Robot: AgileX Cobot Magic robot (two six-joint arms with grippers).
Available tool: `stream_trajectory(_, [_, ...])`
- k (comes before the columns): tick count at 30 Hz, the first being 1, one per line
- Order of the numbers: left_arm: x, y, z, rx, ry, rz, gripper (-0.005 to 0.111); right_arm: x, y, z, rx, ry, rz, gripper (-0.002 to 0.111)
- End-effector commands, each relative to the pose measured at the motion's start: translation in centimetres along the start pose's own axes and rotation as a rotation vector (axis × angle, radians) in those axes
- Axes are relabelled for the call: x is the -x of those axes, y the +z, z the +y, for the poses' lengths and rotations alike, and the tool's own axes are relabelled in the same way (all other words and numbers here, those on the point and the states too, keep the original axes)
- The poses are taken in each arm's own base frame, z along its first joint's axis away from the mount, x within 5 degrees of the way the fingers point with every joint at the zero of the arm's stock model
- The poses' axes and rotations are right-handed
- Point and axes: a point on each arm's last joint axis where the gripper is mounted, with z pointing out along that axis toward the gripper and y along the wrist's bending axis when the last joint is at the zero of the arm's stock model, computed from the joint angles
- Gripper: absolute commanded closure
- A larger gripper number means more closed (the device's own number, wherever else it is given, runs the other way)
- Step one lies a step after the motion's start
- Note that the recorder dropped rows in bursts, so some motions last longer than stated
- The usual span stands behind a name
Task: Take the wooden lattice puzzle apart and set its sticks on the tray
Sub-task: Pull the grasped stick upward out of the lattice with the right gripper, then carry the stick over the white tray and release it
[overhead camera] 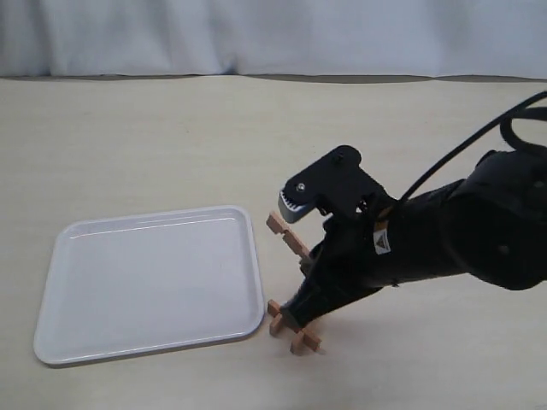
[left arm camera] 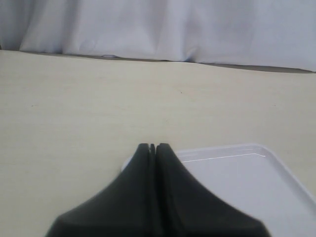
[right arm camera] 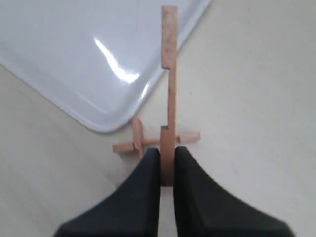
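Observation:
My right gripper [overhead camera: 297, 309] is shut on one reddish-brown stick [overhead camera: 287, 236], near the tray's right front corner. In the right wrist view the fingers [right arm camera: 148, 170] clamp the stick [right arm camera: 169, 74] at one end, and its notched length runs out past them over the tray's corner. The rest of the wooden lattice puzzle [overhead camera: 299, 335] lies on the table under the gripper, its crossed sticks [right arm camera: 138, 143] just beyond the fingertips. Whether the held stick still locks into them I cannot tell. The white tray [overhead camera: 154, 282] holds nothing. My left gripper [left arm camera: 153, 146] is shut on nothing, in the air short of the tray.
The pale table [overhead camera: 171, 137] runs back to a white curtain [overhead camera: 273, 34]. The right arm's black body and cable [overhead camera: 461, 231] reach in from the right edge of the exterior view. The left arm does not show there.

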Motion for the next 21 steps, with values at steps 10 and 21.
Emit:
stream_trajectory(10, [0.0,0.0,0.0,0.000,-0.004,-0.005,0.107,5.9,7.2,3.3,0.084,0.065,-0.011,0.104])
stream_trajectory(21, [0.0,0.0,0.0,0.000,-0.004,-0.005,0.107,8.6,11.9,5.5,0.107,0.112,-0.020,0.071])
